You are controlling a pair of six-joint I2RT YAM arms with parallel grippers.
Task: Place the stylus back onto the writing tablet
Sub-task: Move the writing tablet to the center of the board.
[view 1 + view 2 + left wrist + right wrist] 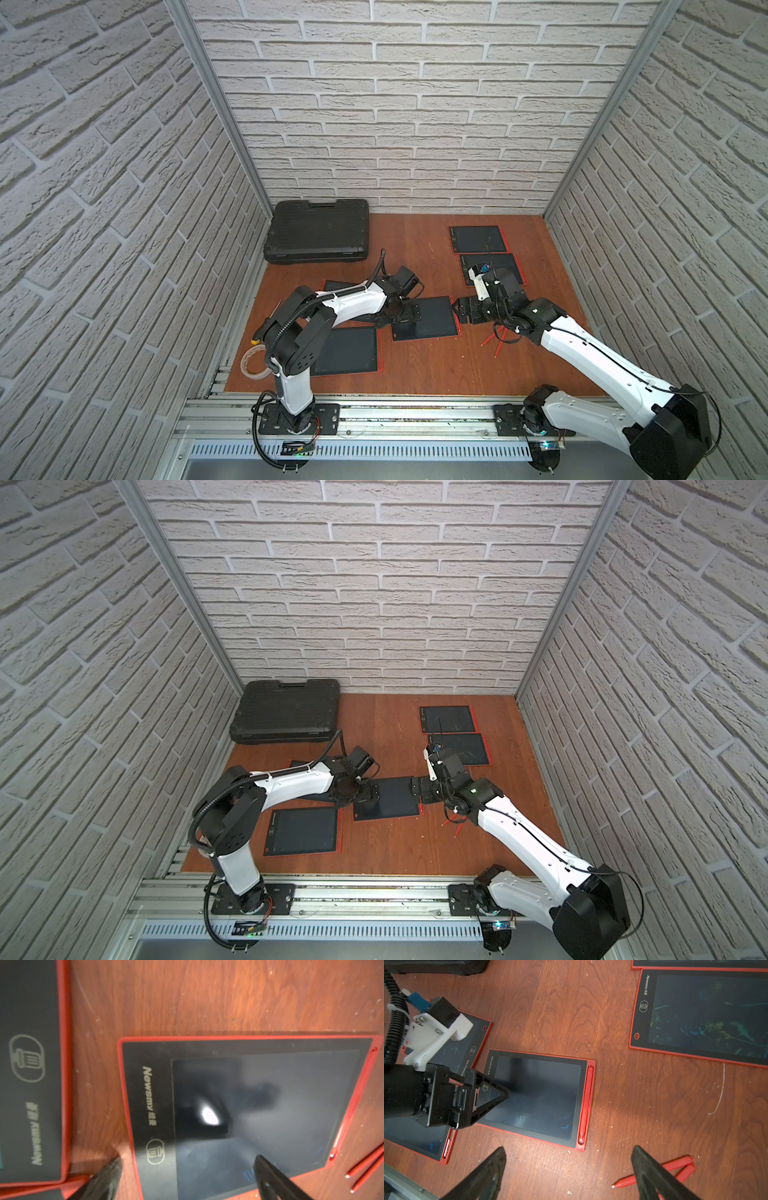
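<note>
Fingers [650,1176] on both low-reaching arms [353,305] [582,345] stand spread, empty, flanking the middle tablet [537,1095].

A closed black plastic case [318,230] with a moulded handle lies flat in the upper left corner of the reddish wooden tabletop [419,370], against the back wall; both top views show it [286,710]. A roll of clear tape [252,363] lies at the tabletop's left edge, lower in the frame and well apart from the case. White brick-pattern walls [395,104] enclose three sides. An aluminium rail [395,415] runs along the bottom edge. In the right wrist view, a thin white curved scratch [721,1093] marks the wood.
</note>
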